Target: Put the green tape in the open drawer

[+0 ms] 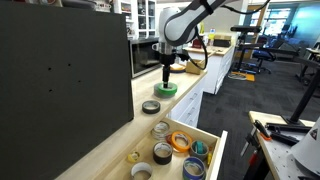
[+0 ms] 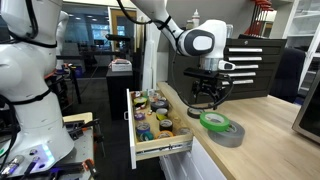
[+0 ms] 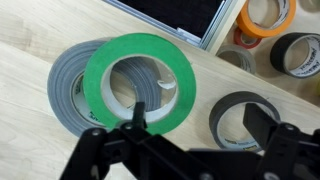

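I can read no text, label or number here; the green tape [image 3: 140, 45] just ahead of my fingers [image 3: 262, 125] shows no legible print.

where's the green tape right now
In an exterior view the green tape lies on a grey tape roll on the wooden counter, right of the open drawer.

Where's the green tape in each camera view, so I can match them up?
In an exterior view: green tape upper middle, on the counter beyond the drawer.
In an exterior view: tape right of centre, atop grey tape.
Wrist view: tape centre, over the grey.
Shared landmark: the open drawer of tapes.
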### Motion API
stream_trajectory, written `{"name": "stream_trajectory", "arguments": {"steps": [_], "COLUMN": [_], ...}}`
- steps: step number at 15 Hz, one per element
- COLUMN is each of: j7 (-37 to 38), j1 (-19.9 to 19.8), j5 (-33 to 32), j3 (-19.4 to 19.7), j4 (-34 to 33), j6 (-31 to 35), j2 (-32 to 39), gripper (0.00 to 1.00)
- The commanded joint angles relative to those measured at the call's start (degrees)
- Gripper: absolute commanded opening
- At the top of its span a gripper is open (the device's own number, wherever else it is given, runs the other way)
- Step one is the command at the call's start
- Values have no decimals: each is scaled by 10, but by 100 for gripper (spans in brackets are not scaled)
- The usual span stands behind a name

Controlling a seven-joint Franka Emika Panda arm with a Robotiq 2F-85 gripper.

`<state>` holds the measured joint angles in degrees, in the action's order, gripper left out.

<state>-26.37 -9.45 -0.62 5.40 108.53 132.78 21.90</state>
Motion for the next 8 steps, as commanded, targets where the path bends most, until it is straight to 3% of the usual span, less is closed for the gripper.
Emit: {"name": "stream_trajectory", "arguments": {"steps": [1, 8], "j7": [-18, -25], "j1": [-24, -39], "j5": [11, 26], "j3": [-16, -25], "j4": [-27, -21], "j6": [-16, -22], "j2": [21, 34], "gripper": [100, 100]}}
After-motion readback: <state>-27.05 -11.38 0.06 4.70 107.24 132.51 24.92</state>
